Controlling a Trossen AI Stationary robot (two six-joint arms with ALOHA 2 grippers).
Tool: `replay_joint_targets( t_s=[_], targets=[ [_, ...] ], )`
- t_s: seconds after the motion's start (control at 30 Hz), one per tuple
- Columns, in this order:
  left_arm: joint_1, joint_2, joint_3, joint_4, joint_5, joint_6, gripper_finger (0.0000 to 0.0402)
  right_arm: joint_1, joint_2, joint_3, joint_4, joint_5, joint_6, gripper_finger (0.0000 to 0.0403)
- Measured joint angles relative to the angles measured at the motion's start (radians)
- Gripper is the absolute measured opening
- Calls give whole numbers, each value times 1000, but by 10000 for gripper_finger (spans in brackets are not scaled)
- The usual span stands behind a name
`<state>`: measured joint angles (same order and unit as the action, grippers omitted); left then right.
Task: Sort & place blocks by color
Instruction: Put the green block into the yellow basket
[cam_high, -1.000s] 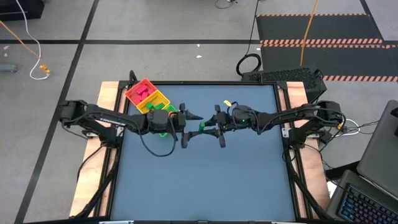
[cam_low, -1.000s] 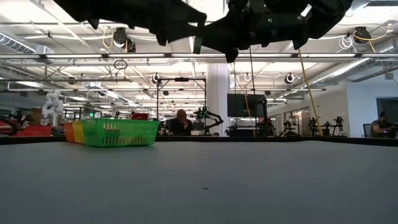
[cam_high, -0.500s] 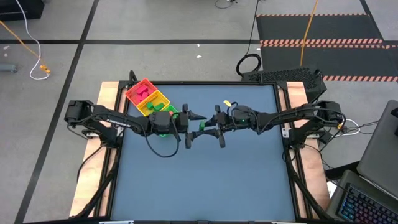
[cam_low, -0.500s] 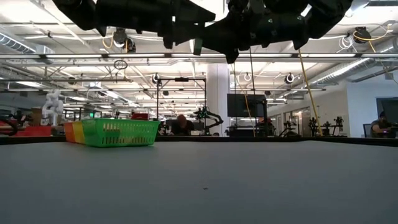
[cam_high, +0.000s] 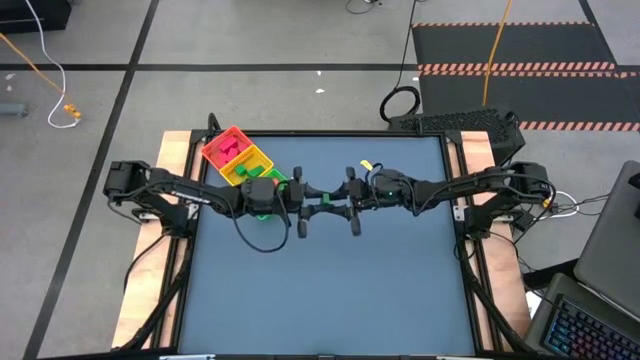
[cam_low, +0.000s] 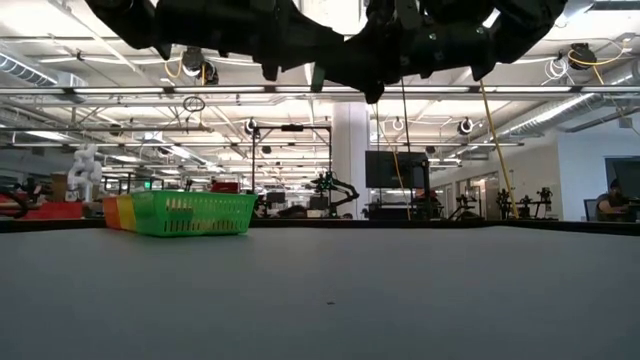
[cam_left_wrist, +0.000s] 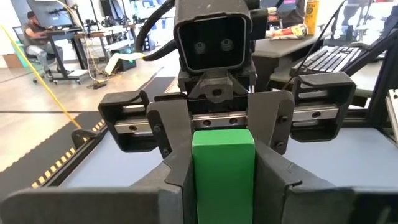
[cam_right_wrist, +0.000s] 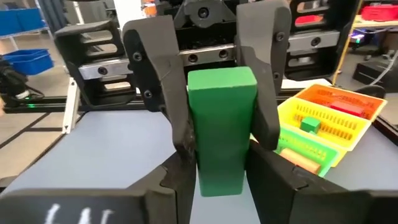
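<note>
One smooth rectangular green block (cam_left_wrist: 223, 169) between both ribbed hands

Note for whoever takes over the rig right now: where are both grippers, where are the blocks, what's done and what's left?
Left gripper: shut on the green block, raised over the table's middle.
Right gripper: shut on the same block from the other side; a mid-air handover.
Tray: back left of the table, beside the left arm. Pink blocks lie in its red end; the other sections are hard to read.
Done: no loose blocks show on the table.
Left: probably the right gripper lets go, then the left one drops the green block in the tray's yellow section.
</note>
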<state>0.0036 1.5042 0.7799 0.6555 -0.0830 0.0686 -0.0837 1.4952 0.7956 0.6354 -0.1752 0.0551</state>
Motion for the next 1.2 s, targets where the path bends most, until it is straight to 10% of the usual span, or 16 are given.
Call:
replay_joint_targets(
  t_s=[0.27, 0.7, 0.87, 1.2],
  targets=[
    [10, -72, -1, -76, -34, -8, 105, 0, 0, -9, -41, 18, -20, 145],
    [112, -239, -1, -574, -407, -4, 105, 1, -1, -9, -64, 19, -21, 301],
    [234, -248, 0, -783, -614, -61, 105, 1, -1, -9, -64, 19, -19, 308],
    [485, -248, -2, -1099, -634, -327, 105, 1, -1, -9, -64, 21, -18, 298]
  ],
)
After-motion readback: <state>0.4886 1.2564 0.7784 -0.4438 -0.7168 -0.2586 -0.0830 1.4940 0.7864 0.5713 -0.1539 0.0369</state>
